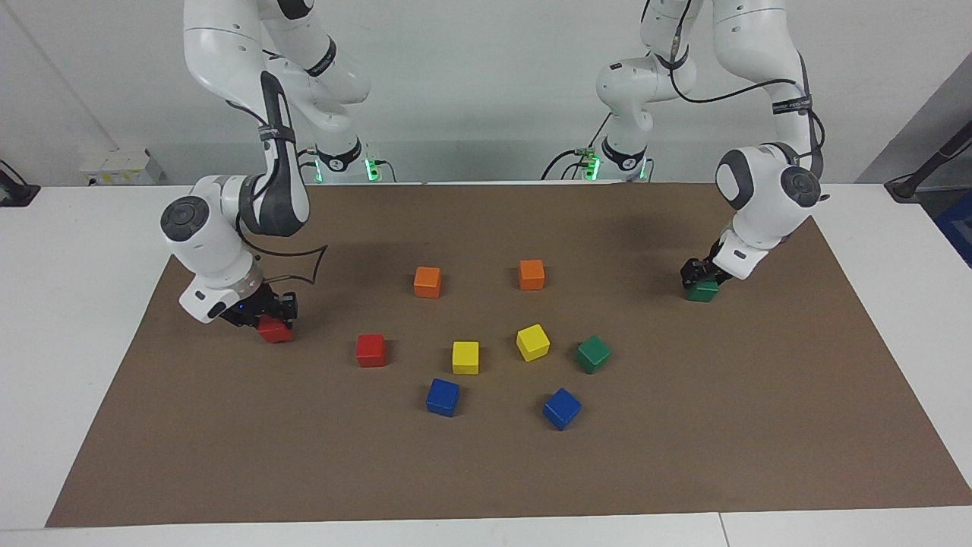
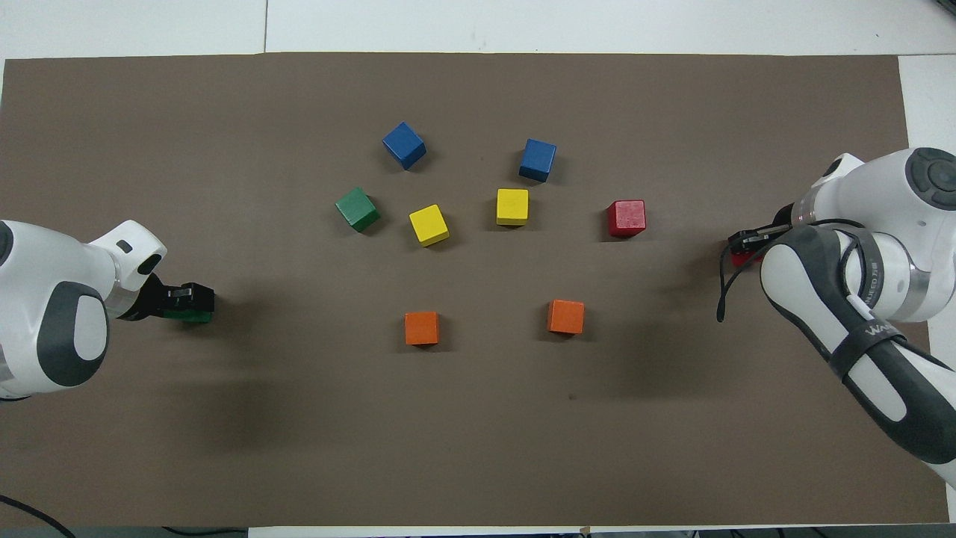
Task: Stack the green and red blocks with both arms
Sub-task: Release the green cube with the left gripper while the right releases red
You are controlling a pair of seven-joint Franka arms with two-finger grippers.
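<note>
Your left arm comes down from its base in a high arch, elbow bent, with the wrist tilted toward the middle of the table and the left gripper low at its own end of the brown mat. It sits right on a green block that looks to rest on the mat; you cannot tell whether the fingers are pinching it or have spread off it. Your right arm folds down in much the same way at its end, forearm sloping steeply, and the right gripper is pressed closed on a red block at or just above the mat. The second red block and the second green block lie apart in the middle group, flanking two yellow blocks, with two blue blocks farther from the robots and two orange blocks nearer.
</note>
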